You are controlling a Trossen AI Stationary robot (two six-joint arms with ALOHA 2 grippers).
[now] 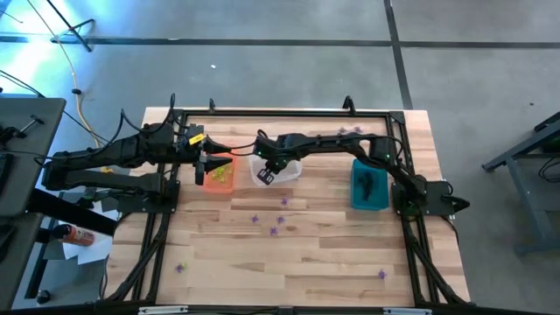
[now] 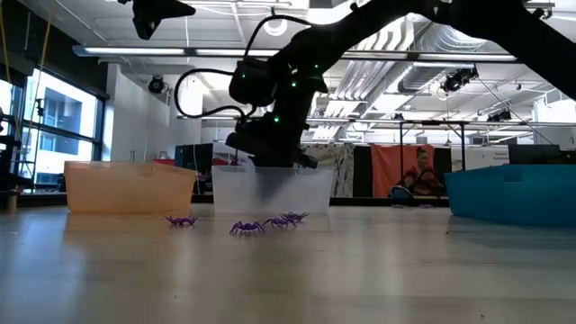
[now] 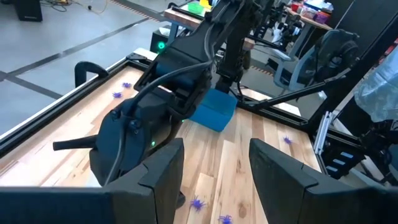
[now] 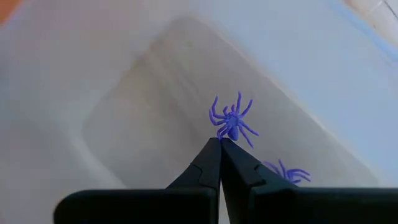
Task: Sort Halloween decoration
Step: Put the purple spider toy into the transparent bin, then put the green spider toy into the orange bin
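Purple spider trinkets lie on the wood table [image 1: 274, 231], [image 2: 246, 228], [image 3: 198, 203]. An orange bin [image 1: 220, 171] holds yellow-green ones, and a teal bin [image 1: 369, 185] holds black ones. My right gripper [image 4: 221, 142] reaches down into the clear bin [image 1: 278, 171], [image 2: 270, 191], shut on one purple spider [image 4: 231, 121]. A second purple spider [image 4: 287, 172] lies on that bin's floor. My left gripper [image 3: 214, 180] hangs open and empty over the orange bin's far end. My right gripper pinches the purple spider by its rear end [image 4: 225, 135], only at the free ends of the two fingers. The fingers slant down into the clear bin from above. The spider sticks out past the fingertips; I cannot tell whether it touches the bin's floor.
The three bins stand in a row across the table's far half: orange, clear, teal [image 2: 513, 193]. More purple spiders sit near the far edge [image 1: 350, 131] and the near corners [image 1: 181, 267], [image 1: 381, 274]. A black frame rims the table. A person [image 2: 418, 171] sits far behind.
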